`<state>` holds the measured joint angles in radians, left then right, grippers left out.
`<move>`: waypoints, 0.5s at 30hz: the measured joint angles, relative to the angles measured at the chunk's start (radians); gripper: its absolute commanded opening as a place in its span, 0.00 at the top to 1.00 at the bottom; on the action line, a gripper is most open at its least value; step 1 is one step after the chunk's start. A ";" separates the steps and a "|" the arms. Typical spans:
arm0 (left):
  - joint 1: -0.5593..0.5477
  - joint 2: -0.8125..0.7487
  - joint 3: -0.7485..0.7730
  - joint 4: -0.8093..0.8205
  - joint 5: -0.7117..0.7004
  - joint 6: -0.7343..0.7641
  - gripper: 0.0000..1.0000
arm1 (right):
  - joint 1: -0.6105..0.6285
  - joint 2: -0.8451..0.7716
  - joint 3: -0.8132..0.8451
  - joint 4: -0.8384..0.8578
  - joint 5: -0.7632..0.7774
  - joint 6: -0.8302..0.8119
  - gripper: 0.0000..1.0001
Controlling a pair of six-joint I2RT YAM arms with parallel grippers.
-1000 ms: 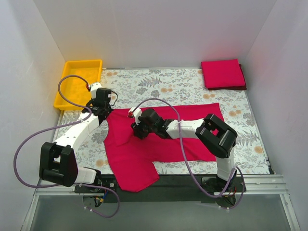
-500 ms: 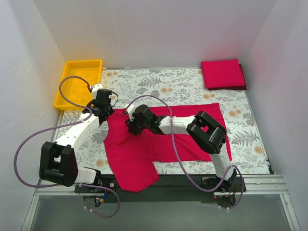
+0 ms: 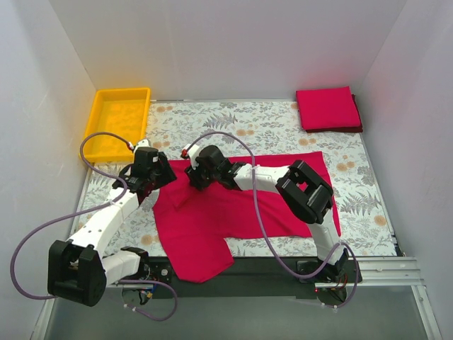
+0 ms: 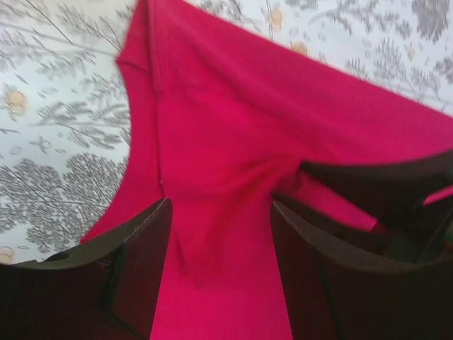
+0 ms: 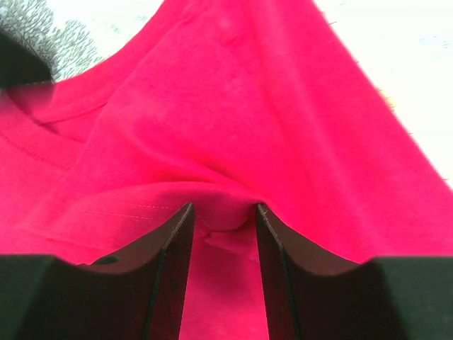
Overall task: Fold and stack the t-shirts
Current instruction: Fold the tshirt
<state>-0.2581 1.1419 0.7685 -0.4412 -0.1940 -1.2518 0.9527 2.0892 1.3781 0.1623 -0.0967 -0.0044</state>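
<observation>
A crimson t-shirt (image 3: 248,205) lies spread on the patterned table, with one part hanging over the near edge. My right gripper (image 3: 192,174) is at its upper left corner. In the right wrist view this gripper (image 5: 223,212) is part open around a raised fold of the t-shirt (image 5: 233,92). My left gripper (image 3: 163,175) is just left of it, over the shirt's left edge. In the left wrist view it (image 4: 221,237) is open, with the t-shirt (image 4: 233,127) lying between the fingers. A folded red t-shirt stack (image 3: 328,108) sits at the back right.
A yellow plastic tray (image 3: 99,145) stands at the back left corner. White walls close in the table on three sides. The right gripper's dark fingers (image 4: 382,188) show in the left wrist view, close to my left gripper.
My right gripper has moved left and back along the shirt to its upper left corner, bunching cloth. My left arm has swung its gripper slightly nearer and onto the shirt's left edge.
</observation>
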 measured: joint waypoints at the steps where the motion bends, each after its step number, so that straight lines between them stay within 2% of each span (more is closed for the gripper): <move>1: -0.001 -0.009 -0.014 -0.005 0.029 -0.005 0.42 | -0.006 0.001 0.006 0.000 -0.004 0.000 0.53; 7: -0.029 0.029 -0.064 -0.026 0.136 -0.001 0.40 | -0.044 0.029 0.031 -0.005 -0.054 0.015 0.54; 15: -0.121 0.120 -0.062 -0.030 0.155 0.038 0.35 | -0.061 0.048 0.041 -0.021 -0.128 0.045 0.54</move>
<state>-0.3794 1.2617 0.7067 -0.4709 -0.0387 -1.2137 0.8917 2.1372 1.4193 0.1410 -0.2245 0.0406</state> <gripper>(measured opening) 0.635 0.461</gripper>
